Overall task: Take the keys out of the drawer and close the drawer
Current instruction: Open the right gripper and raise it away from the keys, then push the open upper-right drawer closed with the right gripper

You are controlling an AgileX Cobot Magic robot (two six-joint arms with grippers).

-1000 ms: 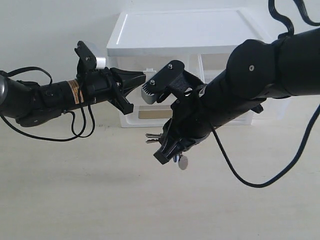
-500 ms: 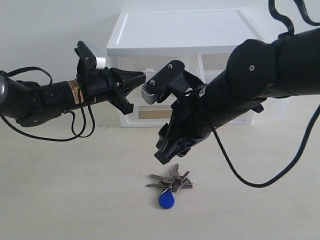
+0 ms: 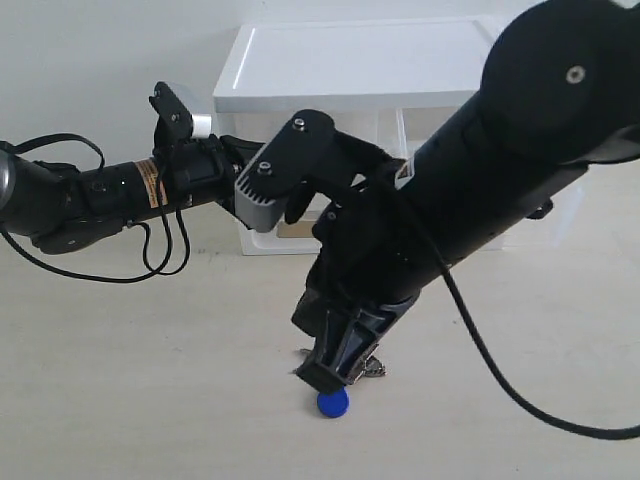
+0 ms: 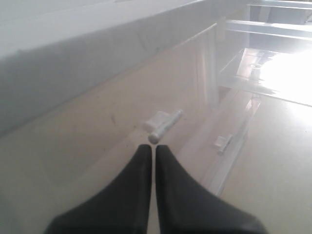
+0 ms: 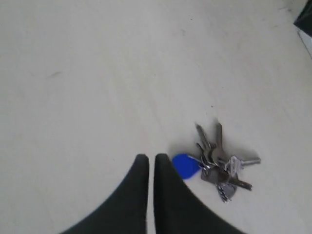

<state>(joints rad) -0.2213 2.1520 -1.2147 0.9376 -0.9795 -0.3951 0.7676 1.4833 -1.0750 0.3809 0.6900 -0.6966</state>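
Observation:
The keys (image 5: 219,165) lie loose on the pale table, their blue fob (image 5: 185,165) beside one finger of my right gripper (image 5: 147,158) in its wrist view. That gripper is shut with nothing between its fingers. In the exterior view it (image 3: 322,376) hangs well above the table, and the arm covers most of the keys. The drawer (image 3: 432,122) is largely hidden behind the right arm, so I cannot tell how far out it stands. My left gripper (image 4: 152,146) is shut, its tips just short of a small white tab handle (image 4: 163,124) on a clear drawer front.
The white cabinet (image 3: 350,70) stands at the back of the table. A second tab handle (image 4: 223,143) shows on another clear front. The left arm (image 3: 120,190) reaches in level from the left, with loose cables under it.
The keys dropped from the right gripper onto the table. The right arm then rose a little and moved across, its gripper well above them. The left arm has not moved.

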